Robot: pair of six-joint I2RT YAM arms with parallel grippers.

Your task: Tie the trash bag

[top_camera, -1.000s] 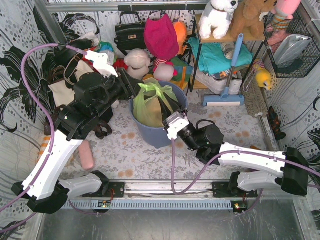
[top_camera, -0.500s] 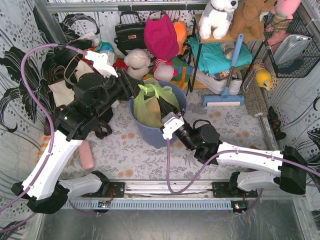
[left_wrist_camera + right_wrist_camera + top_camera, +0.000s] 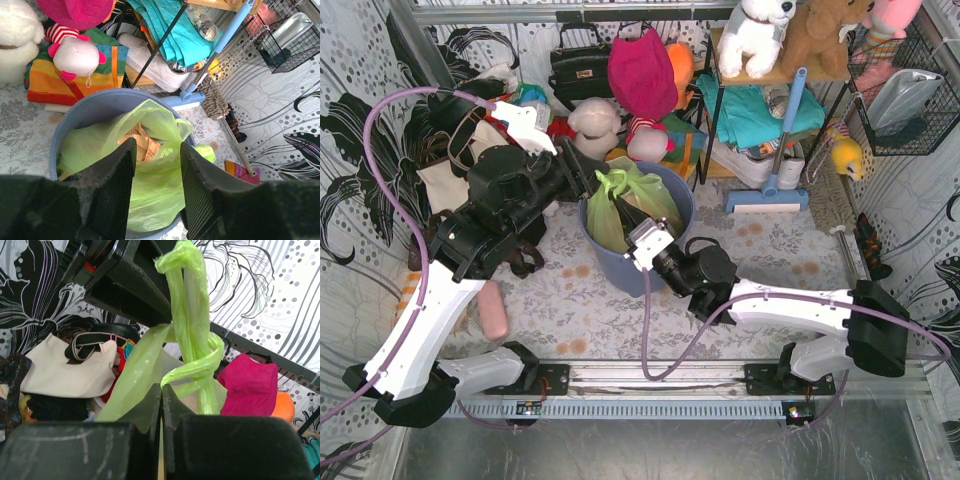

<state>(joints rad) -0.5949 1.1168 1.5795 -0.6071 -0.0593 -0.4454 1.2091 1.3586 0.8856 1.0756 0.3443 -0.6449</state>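
Spreading under everything is the floral-patterned surface [image 3: 570,290], and near its far side stands the round blue-grey bin [image 3: 615,272]. The trash bag [image 3: 605,220] sits inside that bin, lime-green and thin enough for the crumpled brown paper [image 3: 142,145] to show through. Its neck rises above the rim.

The left pincer [image 3: 157,150] hangs over the bag's left side with its jaws apart. It holds nothing; only bag film shows in the gap. The right pincer [image 3: 161,390] comes in from the near side, closed almost completely on a flap of the green film, with only a thin slit between the jaws.

Above that grip, the bag's two ears [image 3: 197,365] are wound round each other into a loose twist that ends in a free tip just in front of the left arm's black body.

As I read it, the knot is not made: this is a wrap, not a cinch. Only one pincer has plastic, so the twist can unwind as soon as the tension changes. The film is thin and slippery, so a hard pull could tear it or slide the flap out. An upward tug might lift the bag out of the bin, or tip the bin. If the left jaws close now, they could catch a single layer and miss the free tip.
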